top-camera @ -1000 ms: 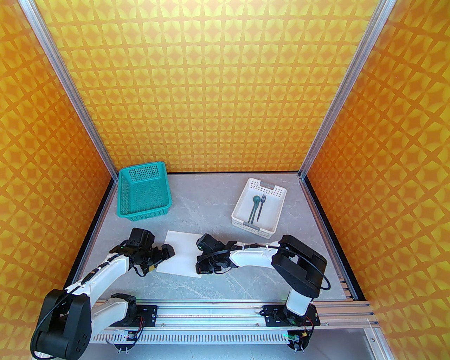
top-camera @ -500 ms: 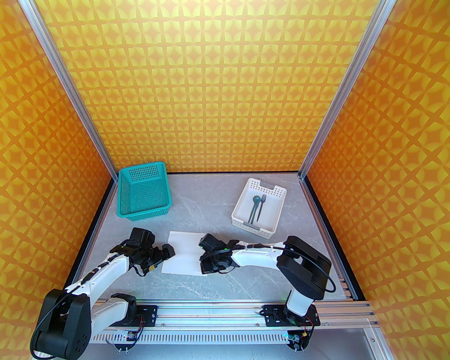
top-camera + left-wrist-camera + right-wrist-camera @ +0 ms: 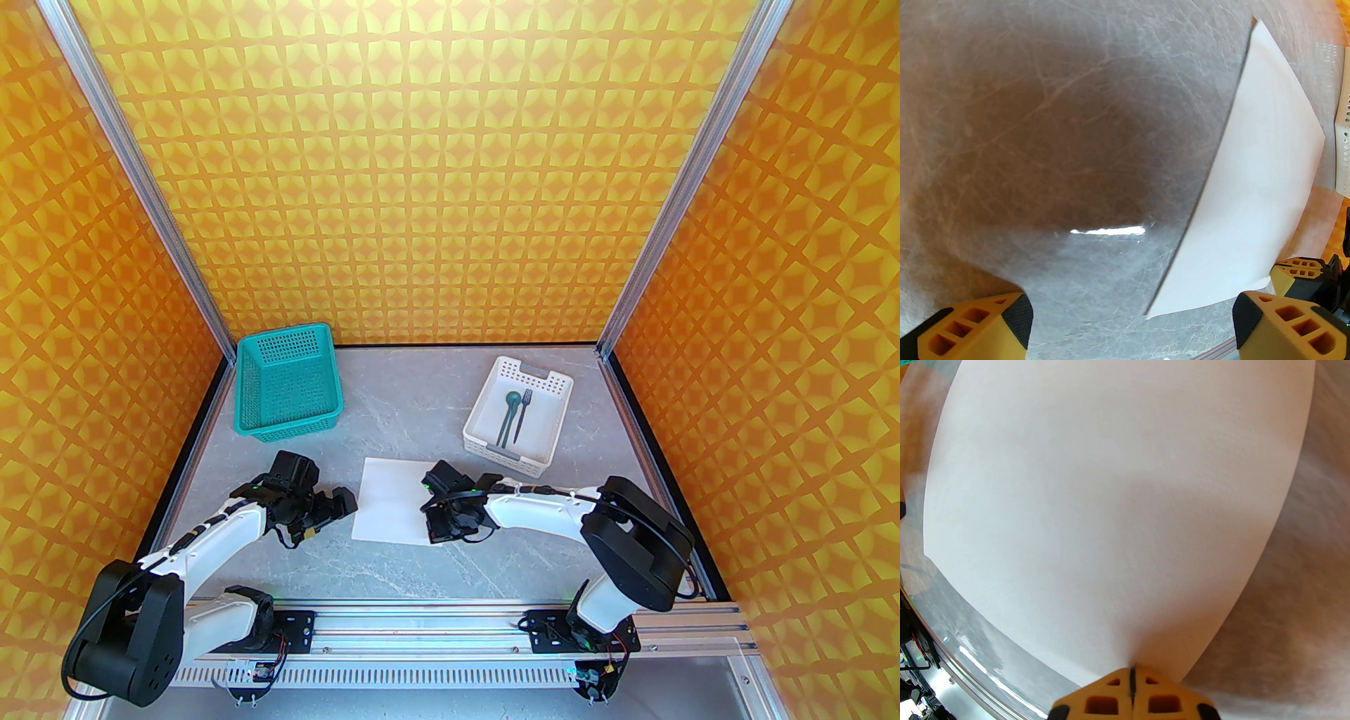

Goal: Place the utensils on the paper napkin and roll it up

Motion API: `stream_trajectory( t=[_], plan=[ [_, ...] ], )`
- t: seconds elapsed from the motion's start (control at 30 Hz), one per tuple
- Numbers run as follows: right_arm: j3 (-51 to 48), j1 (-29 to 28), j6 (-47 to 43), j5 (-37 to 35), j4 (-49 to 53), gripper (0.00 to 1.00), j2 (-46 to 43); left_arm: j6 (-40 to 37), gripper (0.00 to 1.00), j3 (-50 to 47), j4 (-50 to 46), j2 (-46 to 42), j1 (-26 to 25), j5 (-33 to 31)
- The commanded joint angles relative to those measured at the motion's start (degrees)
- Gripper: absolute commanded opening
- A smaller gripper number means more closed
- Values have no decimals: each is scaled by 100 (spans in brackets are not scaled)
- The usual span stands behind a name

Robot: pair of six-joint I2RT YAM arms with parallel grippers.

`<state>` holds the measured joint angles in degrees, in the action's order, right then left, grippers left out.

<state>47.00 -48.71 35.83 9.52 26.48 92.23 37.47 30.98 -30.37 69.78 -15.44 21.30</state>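
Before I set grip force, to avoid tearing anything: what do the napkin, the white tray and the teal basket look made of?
The napkin looks like thin matte paper, faintly textured, lying flat. The white tray seems rigid molded plastic, with rows of holes. The teal basket is likely plastic too: perforated walls, smooth rim.

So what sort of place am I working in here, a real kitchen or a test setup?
Most likely a lab test cell, not a kitchen: patterned orange panels in aluminium framing wall in a table, and both arms are bolted to a rail at its near edge.
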Motion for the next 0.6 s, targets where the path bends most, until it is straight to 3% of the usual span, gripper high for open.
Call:
stream_trajectory(
  t=[0.0,0.57],
  plan=[
    [-326,64,-28,-276,542,0,0,88,99,203,685,165,-222,349],
    [-519,58,688,1129,-802,3,-254,209,99,587,879,370,-477,217]
  ],
)
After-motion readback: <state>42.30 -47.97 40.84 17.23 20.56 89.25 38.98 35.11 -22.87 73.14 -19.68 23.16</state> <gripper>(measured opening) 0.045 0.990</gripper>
